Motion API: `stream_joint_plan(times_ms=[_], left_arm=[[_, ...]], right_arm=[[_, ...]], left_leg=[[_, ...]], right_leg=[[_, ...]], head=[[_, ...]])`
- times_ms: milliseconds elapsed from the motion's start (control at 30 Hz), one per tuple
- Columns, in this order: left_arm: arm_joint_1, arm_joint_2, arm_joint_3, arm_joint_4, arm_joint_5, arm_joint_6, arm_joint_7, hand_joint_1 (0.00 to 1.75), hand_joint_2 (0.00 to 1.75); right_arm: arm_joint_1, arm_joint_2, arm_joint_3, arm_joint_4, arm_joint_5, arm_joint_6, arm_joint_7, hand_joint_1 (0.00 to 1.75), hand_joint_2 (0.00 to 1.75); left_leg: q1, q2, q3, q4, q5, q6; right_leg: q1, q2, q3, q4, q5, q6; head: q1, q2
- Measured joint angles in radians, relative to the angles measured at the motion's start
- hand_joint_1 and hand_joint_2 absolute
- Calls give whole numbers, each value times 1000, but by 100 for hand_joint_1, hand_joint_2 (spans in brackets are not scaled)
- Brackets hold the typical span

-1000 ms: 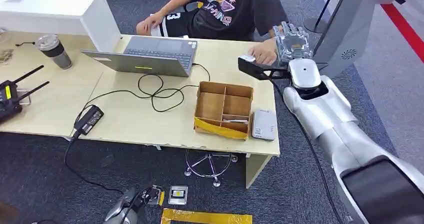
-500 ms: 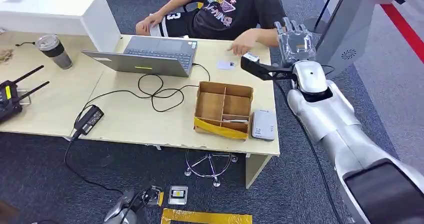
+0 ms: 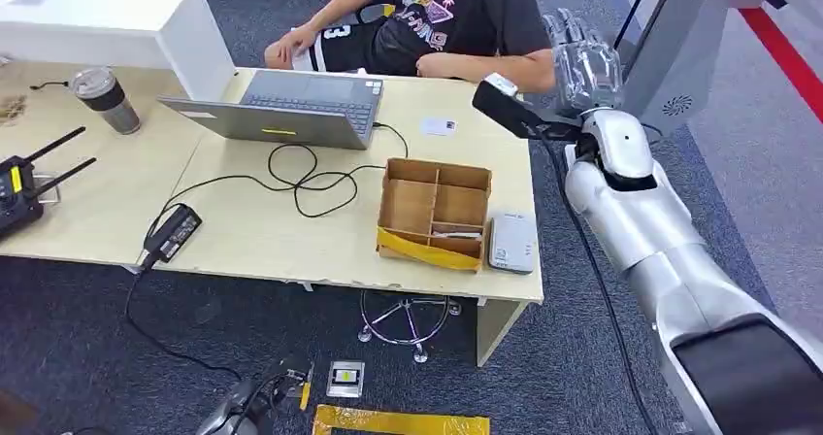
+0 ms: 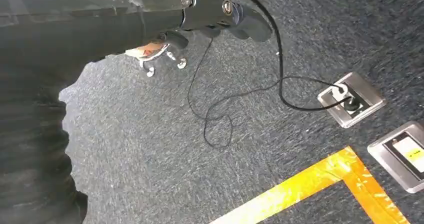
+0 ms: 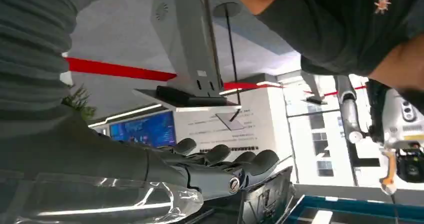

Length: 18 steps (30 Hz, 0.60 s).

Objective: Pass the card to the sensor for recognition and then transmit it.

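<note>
**Beside the cardboard box, the card lies flat on the desk**

Beyond the cardboard box (image 3: 434, 214), on the far side of the desk (image 3: 291, 236), the small white card (image 3: 439, 126) lies flat on the wood, apart from the box and just off the near corner of the open laptop (image 3: 291, 110). Right of the box, touching or nearly touching its side, sits the grey sensor (image 3: 511, 242), close to the desk's front edge. The right hand (image 3: 585, 66) is raised well above and beyond the box, past the desk's far right corner, fingers extended and together with nothing in them; the right wrist view shows the same fingers (image 5: 220, 159) lying side by side, empty. A person (image 3: 437, 17) in a dark printed shirt sits behind the desk on the far side from the box, one forearm resting along the desk edge near the raised hand. Left of the box a black cable (image 3: 301, 178) loops across the desk to a power adapter (image 3: 173, 232). The left hand (image 4: 220, 14) hangs low over the carpet; whether its fingers are curled or spread I cannot tell
</note>
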Motion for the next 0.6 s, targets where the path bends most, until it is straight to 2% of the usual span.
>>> stream_joint_plan(times_ms=[200,433,600], left_arm=[[26,16,1,0,14,8,-4,0,175],[61,31,2,0,14,11,-10,0,175],[78,39,2,0,7,21,-10,0,175]], right_arm=[[72,-25,-43,-136,-132,40,-16,0,175],[232,-99,-81,-445,-271,106,61,0,175],[379,-136,-110,-710,-375,194,130,0,175]], left_leg=[[0,0,0,0,0,0],[0,0,0,0,0,0],[0,0,0,0,-1,0]], right_leg=[[0,0,0,0,0,0],[0,0,0,0,0,0],[0,0,0,0,0,0]], head=[[0,0],[0,0],[0,0]])
